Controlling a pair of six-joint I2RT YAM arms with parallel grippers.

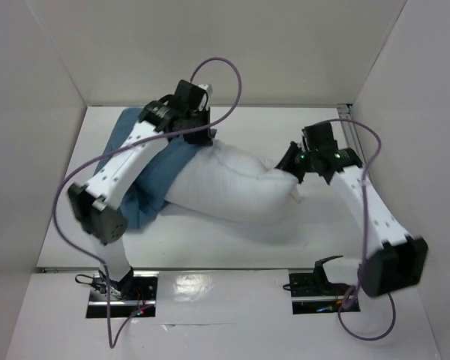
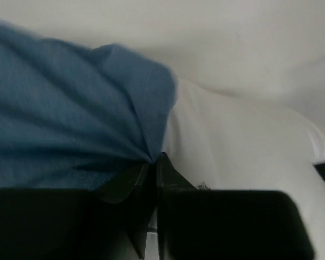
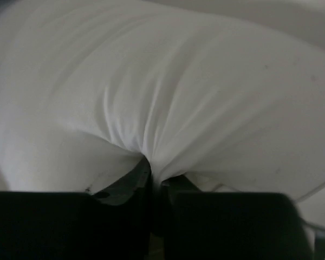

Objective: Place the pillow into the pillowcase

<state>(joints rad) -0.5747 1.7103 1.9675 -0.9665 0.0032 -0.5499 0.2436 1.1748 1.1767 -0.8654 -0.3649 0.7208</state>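
Blue pillowcase [image 1: 172,169] w/ pillow [image 1: 236,191] partly inside; L gripper [image 2: 156,162] pinching its cloth, R gripper [image 3: 151,162] pinching pillow.

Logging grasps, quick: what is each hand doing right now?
Left hand: closed, pinching the pillowcase.
Right hand: closed, pinching the pillow.

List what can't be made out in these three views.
- Top view: the left arm covers much of the pillowcase, hiding its opening and how far the pillow is in.
- Left wrist view: the left gripper pinches a blurred blue fold, and the cloth is cut off at the left edge.
- Right wrist view: the right gripper pinches pillow fabric that nearly fills the frame, so the pillowcase is out of sight.
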